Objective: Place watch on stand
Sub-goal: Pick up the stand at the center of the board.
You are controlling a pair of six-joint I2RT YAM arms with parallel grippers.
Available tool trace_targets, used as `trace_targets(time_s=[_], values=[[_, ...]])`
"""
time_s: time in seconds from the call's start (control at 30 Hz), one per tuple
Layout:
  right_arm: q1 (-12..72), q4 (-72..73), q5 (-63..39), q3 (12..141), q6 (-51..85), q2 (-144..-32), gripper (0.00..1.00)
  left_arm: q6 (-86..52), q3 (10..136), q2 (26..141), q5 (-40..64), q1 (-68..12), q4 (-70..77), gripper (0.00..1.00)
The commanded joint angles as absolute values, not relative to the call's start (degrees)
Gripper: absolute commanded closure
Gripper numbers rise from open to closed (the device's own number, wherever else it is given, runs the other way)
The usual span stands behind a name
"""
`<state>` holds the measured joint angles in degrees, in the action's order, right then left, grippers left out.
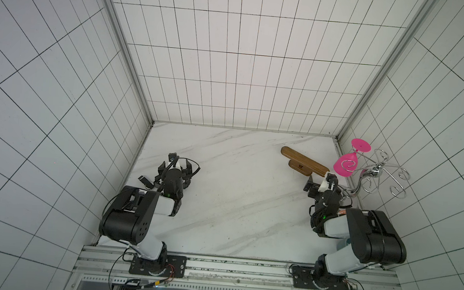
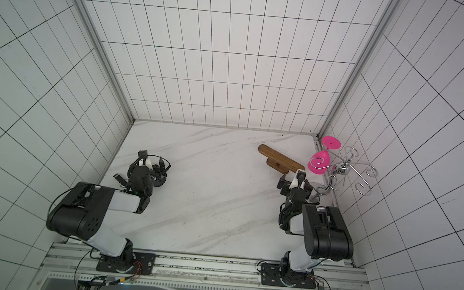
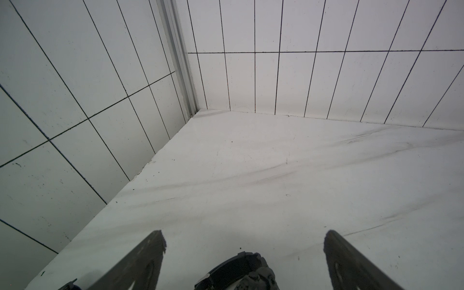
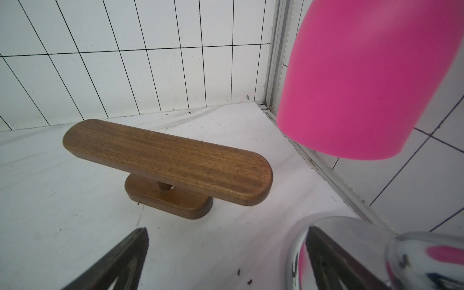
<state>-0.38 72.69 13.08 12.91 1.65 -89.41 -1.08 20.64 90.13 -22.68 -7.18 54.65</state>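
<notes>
A black watch [image 3: 238, 271] lies on the white marble table, low between the fingers of my open left gripper [image 3: 244, 241]; neither finger touches it. In both top views the left wrist covers most of it: only a strap end [image 1: 144, 179] and the bezel [image 2: 161, 181] stick out from under the left gripper [image 1: 175, 171]. The stand [image 1: 304, 160] [image 2: 281, 160], a long brown wooden bar on an oval base, sits at the back right. My right gripper [image 1: 318, 187] is open and empty just in front of the stand [image 4: 165, 160], with bare table between the right gripper's [image 4: 226, 246] fingers.
A silver wire rack [image 1: 377, 175] stands by the right wall with a pink glass [image 1: 345, 164] [image 4: 364, 82] hanging upside down from it. Its chrome foot [image 4: 351, 251] is right beside my right gripper's outer finger. Tiled walls close in the table [image 1: 233, 209] on three sides.
</notes>
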Motion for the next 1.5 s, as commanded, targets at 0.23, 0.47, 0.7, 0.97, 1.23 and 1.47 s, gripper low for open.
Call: trace_targets(time_s=[0.23,0.47,0.7,0.97,1.23,1.47], values=[[-0.8,74.2,12.7,13.4,1.6,-88.5,0.0,-1.3,20.4,89.5,-21.8,-6.8,56.0,0.02],[-0.8,76.6,12.5,11.9,1.4,-87.5,0.0,2.0,19.8,88.0,-19.4,-7.5,58.2,0.03],[1.0,59.8,6.2,13.7,-1.1,-70.8,0.0,5.6,23.9,77.7,-31.4,-16.6,42.6,0.03],[1.0,36.7,-2.3,25.6,12.3,-58.0,0.0,-15.2,35.7,68.0,-32.4,-19.7,13.7,0.02],[-0.1,20.4,-12.7,38.4,20.2,-58.5,0.0,-37.0,34.2,56.9,-16.5,-11.4,-2.8,0.02],[-0.3,7.3,-5.9,50.3,11.3,-68.5,0.01,-38.2,31.3,55.8,3.8,-5.0,1.5,0.02]])
